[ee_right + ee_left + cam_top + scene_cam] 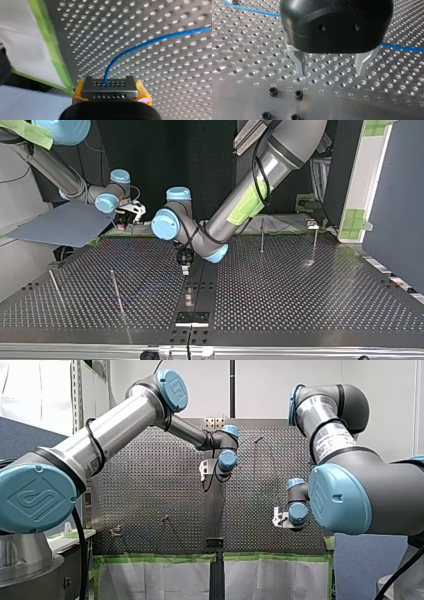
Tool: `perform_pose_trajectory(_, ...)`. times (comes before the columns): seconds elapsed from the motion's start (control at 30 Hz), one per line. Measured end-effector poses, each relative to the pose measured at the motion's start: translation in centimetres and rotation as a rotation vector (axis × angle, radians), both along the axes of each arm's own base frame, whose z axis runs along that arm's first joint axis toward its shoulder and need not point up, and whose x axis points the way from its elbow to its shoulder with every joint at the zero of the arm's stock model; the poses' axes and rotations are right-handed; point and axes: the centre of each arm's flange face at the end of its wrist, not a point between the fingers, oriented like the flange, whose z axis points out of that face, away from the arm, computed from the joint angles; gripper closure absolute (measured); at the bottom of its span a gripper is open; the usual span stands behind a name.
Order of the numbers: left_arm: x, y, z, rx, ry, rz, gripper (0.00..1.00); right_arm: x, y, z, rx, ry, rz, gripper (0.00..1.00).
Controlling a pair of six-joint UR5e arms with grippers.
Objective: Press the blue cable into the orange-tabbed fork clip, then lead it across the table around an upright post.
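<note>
Left gripper, black with bare metal fingers: hanging spread open just above the perforated metal table, gripping nothing. Thin blue cable is lying on the table beyond it, apart from both fingers. Right gripper, yellow-orange pads: clamping closed on the blue cable near the table's green tape edging; the cable is arcing away from the pads across the table. Thin upright metal post is standing on the table, apart from the left gripper
</note>
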Motion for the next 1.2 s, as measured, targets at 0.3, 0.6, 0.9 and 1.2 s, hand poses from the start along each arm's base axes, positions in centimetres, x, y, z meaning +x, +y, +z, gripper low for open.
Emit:
perform_pose_trajectory(0.3, 0.5, -0.4, 1.1, -0.036, -0.030, 0.000, 0.02, -1.7, -0.2, -2.6, 0.024, -0.043, -0.049, 1.00)
perform_pose_trajectory(0.6, 0.5, -0.4, 1.3, -0.043, -0.034, 0.000, 0.02, -3.6, 0.8, -7.4, 0.093, -0.066, -0.110, 1.00)
perform_pose_trajectory(0.9, 0.6, -0.6, 1.7, -0.056, -0.040, -0.007, 0.02, -4.7, 0.6, -8.5, 0.086, -0.088, -0.140, 1.00)
perform_pose_trajectory(1.2, 1.5, -1.5, 5.2, -0.146, -0.093, -0.024, 0.02, -5.5, 0.1, -9.3, 0.056, -0.104, -0.160, 1.00)
